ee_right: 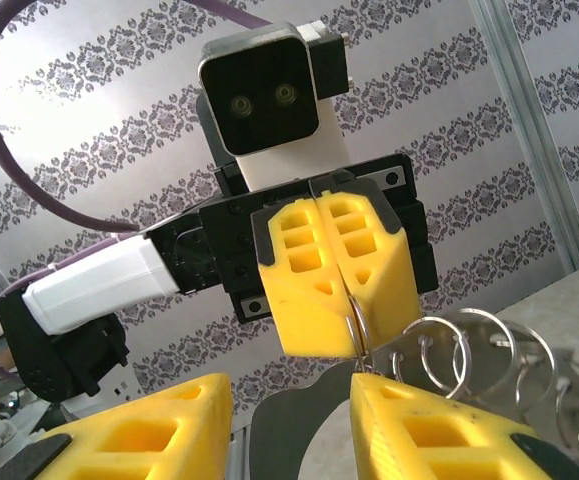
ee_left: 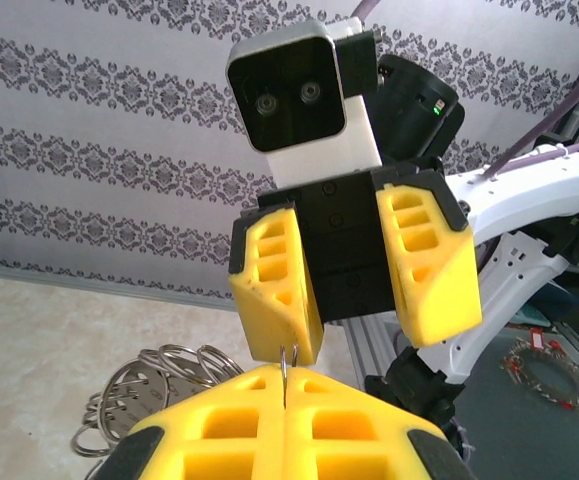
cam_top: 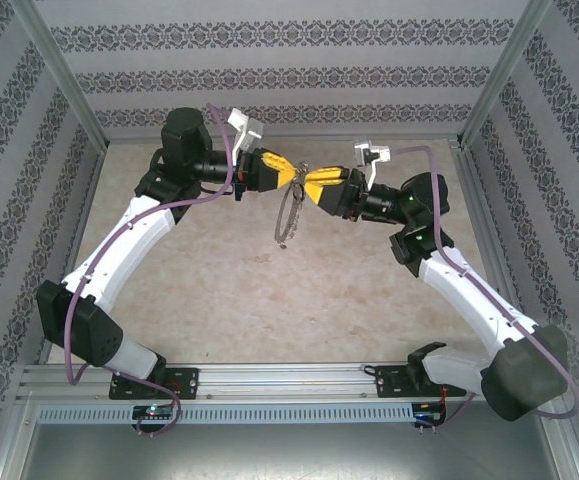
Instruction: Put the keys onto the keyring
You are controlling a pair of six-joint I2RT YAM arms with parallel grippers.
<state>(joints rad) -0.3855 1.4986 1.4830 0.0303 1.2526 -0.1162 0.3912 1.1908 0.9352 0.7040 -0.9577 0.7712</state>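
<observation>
Hold firm with the left gripper (cam_top: 289,175), shut tight on the thin wire of the keyring (cam_top: 288,218), to stop the hanging loop from swinging or twisting. Treat the step, at a guess, as a fresh grasp at the top of the loop. Bring the right gripper (cam_top: 315,186), parted with nothing between its pads, in squarely beside the left pinch, not over it. Aim for bare wire just right of that pinch. Avoid snagging the split rings (ee_right: 459,350) bunched along the rim. Close slowly, and only after seating the wire deep between the pads. Watch for wire slipping out of the seam of the left fingers (ee_left: 209,430).

Reaches in from the left with elbow bent outward, wrist roughly level, fingers pointing right. Meets it from the right in near mirror image, forearm raised, fingers pointing left, tips just beside the left ones above the middle of the table (cam_top: 219,290). Cannot tell whether the loop's lower end touches the table.
</observation>
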